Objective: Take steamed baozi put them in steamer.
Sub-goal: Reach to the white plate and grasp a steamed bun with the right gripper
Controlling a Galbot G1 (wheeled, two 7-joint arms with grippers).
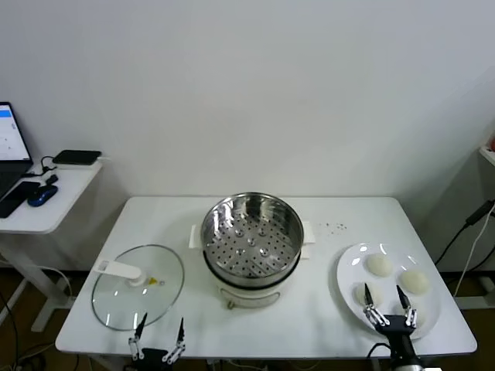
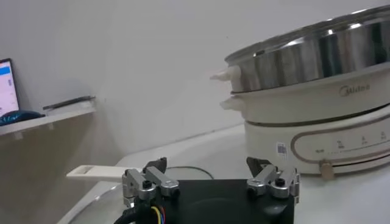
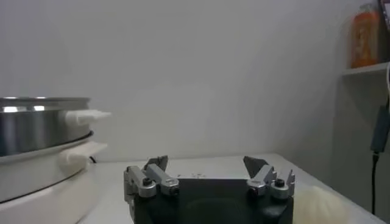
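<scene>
Four steamed baozi (image 1: 380, 265) lie on one white round plate (image 1: 347, 272) at the lower right of the head view: two in plain sight toward the plate's far side, two nearer ones partly behind the right gripper (image 1: 388, 306). They are smooth, domed and cream-white; in the right wrist view one bun (image 3: 317, 206) shows at the lower right edge, just beside the gripper body.

The single steamer (image 1: 252, 236) stands at the centre of the frame, well apart from the plate: a round, shiny steel pot with a perforated basket inside, on a cream-white base with side handles. No bun is in it. In the left wrist view its steel wall and the base with a printed panel fill the upper right.

One flat glass lid (image 1: 138, 286) with a white handle lies at the lower left of the head view, beside the steamer.

Everything rests on a white rectangular desk (image 1: 325, 325) with a smooth top, set against a plain white wall. At the far left a smaller side table (image 1: 46, 212) carries a laptop, a phone and other dark items.

The right gripper hangs over the plate's near edge with its fingers spread wide, holding nothing. The left gripper (image 1: 158, 338) sits at the bottom edge, just at the lid's near rim, fingers likewise apart and empty.
</scene>
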